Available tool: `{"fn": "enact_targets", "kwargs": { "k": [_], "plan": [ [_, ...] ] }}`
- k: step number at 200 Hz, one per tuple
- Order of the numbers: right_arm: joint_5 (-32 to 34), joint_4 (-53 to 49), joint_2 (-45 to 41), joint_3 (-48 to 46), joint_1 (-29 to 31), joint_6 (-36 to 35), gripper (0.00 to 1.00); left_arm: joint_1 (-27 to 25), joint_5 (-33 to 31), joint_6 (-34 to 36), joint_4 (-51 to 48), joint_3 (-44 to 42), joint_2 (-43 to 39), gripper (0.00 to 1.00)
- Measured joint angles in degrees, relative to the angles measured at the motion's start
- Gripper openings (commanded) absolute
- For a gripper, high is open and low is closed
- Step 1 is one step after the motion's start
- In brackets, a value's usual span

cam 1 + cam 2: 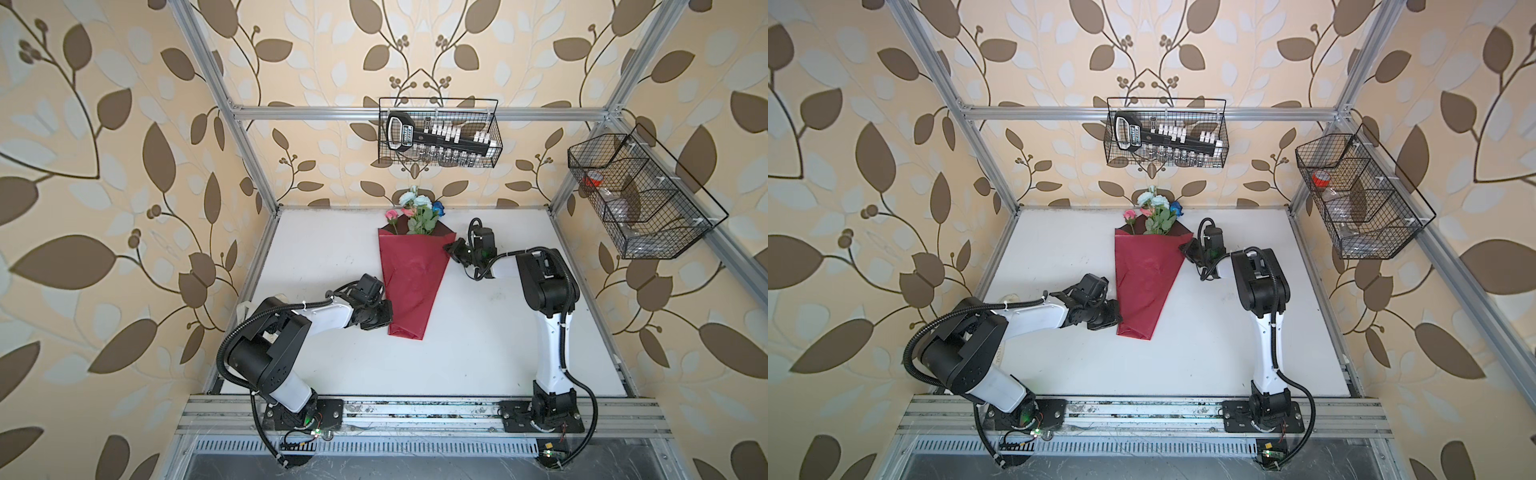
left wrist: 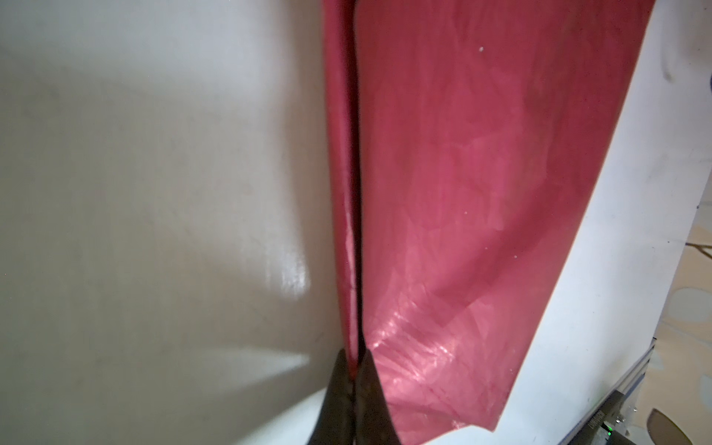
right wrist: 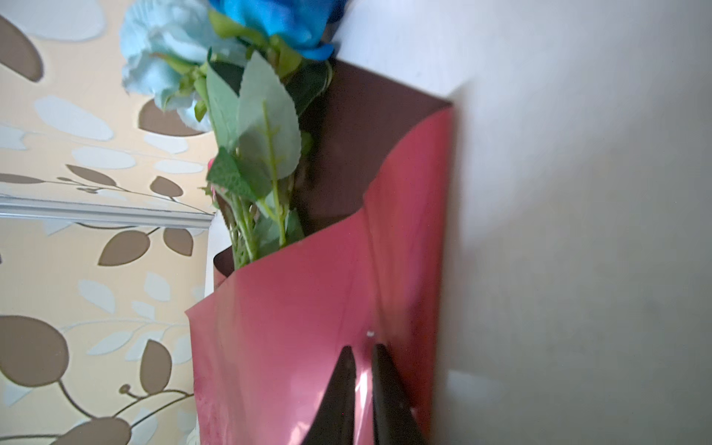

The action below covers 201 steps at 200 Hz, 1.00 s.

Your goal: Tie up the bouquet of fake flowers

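Left gripper [image 2: 353,356] pinching edge of red wrapping sheet [image 2: 481,192], jaws pressed together. Right gripper [image 3: 362,350] nipping its upper fold, jaws nearly touching. Bouquet of fake flowers [image 1: 419,216] lying wrapped on table [image 1: 332,249], far side.

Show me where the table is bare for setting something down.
Largest: near half of the table, between left arm and right arm, before the narrow end of the red wrapping sheet. Smaller: far-left corner beside the bouquet of fake flowers; strip between sheet and right arm. Crowded: centre, where left gripper and right gripper flank the sheet.
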Motion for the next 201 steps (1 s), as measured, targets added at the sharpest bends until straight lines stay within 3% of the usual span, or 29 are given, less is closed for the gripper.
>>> {"fn": "enact_targets", "kwargs": {
  "k": [88, 130, 167, 201],
  "plan": [
    [-0.4, -7.7, 9.2, 17.9, -3.8, 1.4, 0.15, 0.0, 0.0, 0.0, 0.4, -0.3, -0.2, 0.0],
    [-0.6, -13.1, 9.3, 21.1, -5.5, 0.1, 0.2, 0.0, 0.0, 0.0, 0.9, -1.0, -0.6, 0.0],
    [-0.6, -17.8, 9.2, 23.9, -7.3, -3.3, 0.32, 0.0, 0.4, 0.0, 1.2, -1.2, -0.7, 0.0],
    [-0.6, -20.0, 6.6, 21.7, -7.7, -5.6, 0.34, 0.0, 0.6, 0.0, 1.3, -1.2, -0.7, 0.0]
  ]
}}
